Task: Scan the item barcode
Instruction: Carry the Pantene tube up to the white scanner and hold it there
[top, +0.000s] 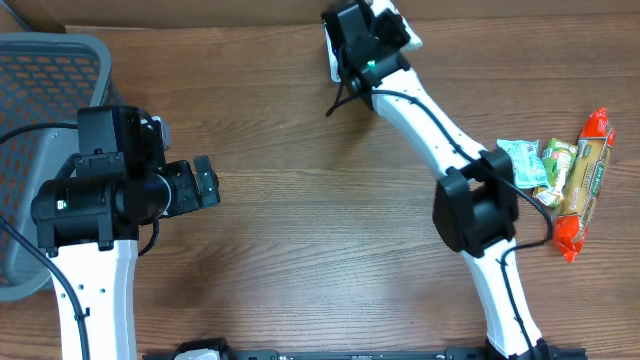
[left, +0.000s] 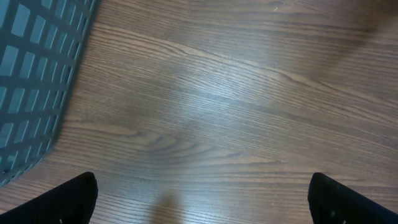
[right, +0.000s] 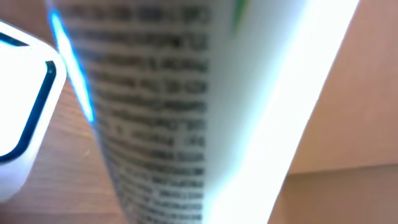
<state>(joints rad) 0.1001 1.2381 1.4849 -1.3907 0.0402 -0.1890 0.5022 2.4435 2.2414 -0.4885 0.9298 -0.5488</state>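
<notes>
Table (top: 300, 210): wood-grain surface, carrying all the listed things. Left claw (top: 205, 180): held wide open over bare wood on the left side, nothing between its fingers; both dark fingertips are seen at the lower corners of the left wrist view. Grey mesh basket (top: 40, 60): placed at the far left edge, just beside the left arm. Right claw (top: 365, 42): extended to the far edge of the table, top centre, closed on the white package (right: 186, 112). The package is held close to the right wrist camera and fills most of that view; dense dark print is seen on it, too blurred to be read, and no barcode can be made out. White device with a dark outline (right: 25, 112): set on the table just left of the package. Green packet (top: 522, 160), yellow-green packet (top: 555, 165) and long orange-red packet (top: 585, 180): grouped together at the right edge, well apart from both claws.
</notes>
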